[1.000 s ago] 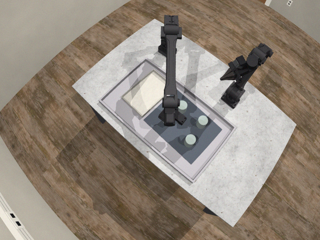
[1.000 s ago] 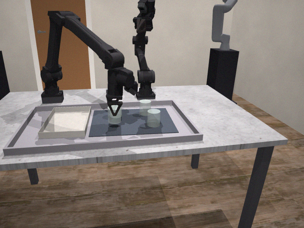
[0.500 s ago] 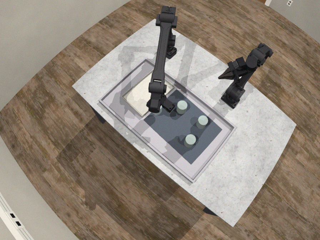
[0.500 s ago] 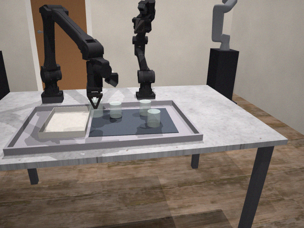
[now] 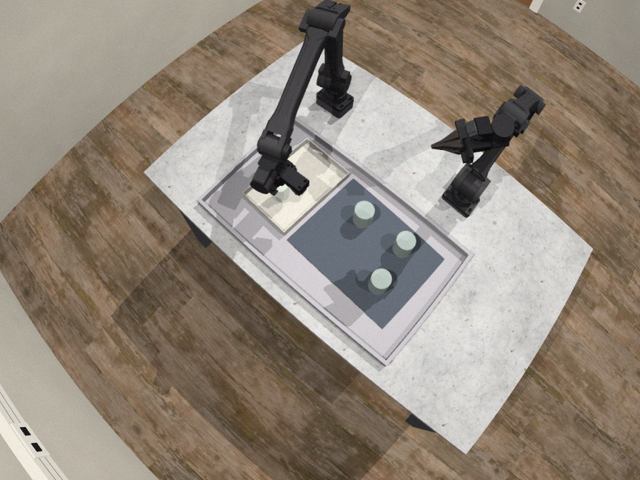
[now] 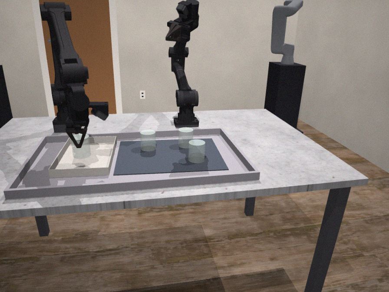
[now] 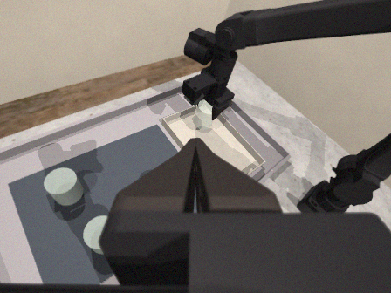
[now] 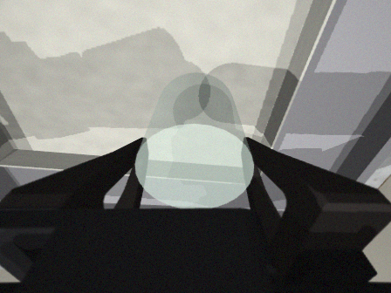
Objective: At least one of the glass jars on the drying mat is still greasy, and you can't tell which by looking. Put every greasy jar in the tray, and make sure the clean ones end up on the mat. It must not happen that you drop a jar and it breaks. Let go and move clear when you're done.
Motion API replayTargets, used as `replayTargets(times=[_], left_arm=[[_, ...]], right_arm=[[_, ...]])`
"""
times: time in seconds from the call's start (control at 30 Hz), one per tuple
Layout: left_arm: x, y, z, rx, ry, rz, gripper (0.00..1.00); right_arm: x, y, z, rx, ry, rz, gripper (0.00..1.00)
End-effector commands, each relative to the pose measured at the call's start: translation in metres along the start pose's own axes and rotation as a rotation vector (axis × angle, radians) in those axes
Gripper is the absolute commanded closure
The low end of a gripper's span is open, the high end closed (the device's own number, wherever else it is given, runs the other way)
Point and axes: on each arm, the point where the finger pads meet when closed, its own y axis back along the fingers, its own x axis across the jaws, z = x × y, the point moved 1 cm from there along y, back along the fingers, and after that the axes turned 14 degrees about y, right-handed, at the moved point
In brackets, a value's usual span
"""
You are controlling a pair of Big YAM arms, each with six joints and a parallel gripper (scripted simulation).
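My right gripper (image 6: 78,146) (image 8: 195,145) is shut on a clear greenish glass jar (image 5: 281,192) (image 6: 80,151) (image 8: 195,179). It holds the jar upright, slightly above the floor of the cream tray (image 5: 320,175) (image 6: 81,171) (image 7: 236,153). Three similar jars stand upright on the dark mat (image 5: 325,248) (image 6: 131,163) (image 7: 126,153): one nearest the tray (image 5: 363,214) (image 6: 147,140), one at the far right (image 5: 404,243) (image 6: 185,138) (image 7: 97,235), one nearer the front (image 5: 381,281) (image 6: 196,151) (image 7: 64,187). My left gripper (image 5: 433,146) (image 7: 195,146) is shut and empty, high behind the mat. Grease cannot be seen.
A low grey-lilac rim (image 5: 294,281) (image 6: 135,184) surrounds both the tray and the mat on the marble table (image 5: 496,310) (image 6: 282,157). The right arm reaches over the tray's back part. The left arm stands folded behind the mat.
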Motion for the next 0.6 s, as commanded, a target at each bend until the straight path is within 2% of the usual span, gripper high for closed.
replayTargets(times=[0.0,0.57], left_arm=[[-0.020,0.010,0.018,-0.063,-0.023,-0.058,1.00],[-0.028,0.011,0.019,-0.063,-0.031,-0.110,1.00]], right_arm=[[0.006,0.007,-0.030,-0.017,0.013,-0.035,0.41],[0.012,0.007,-0.050,-0.015,-0.001,-0.036,0.41]])
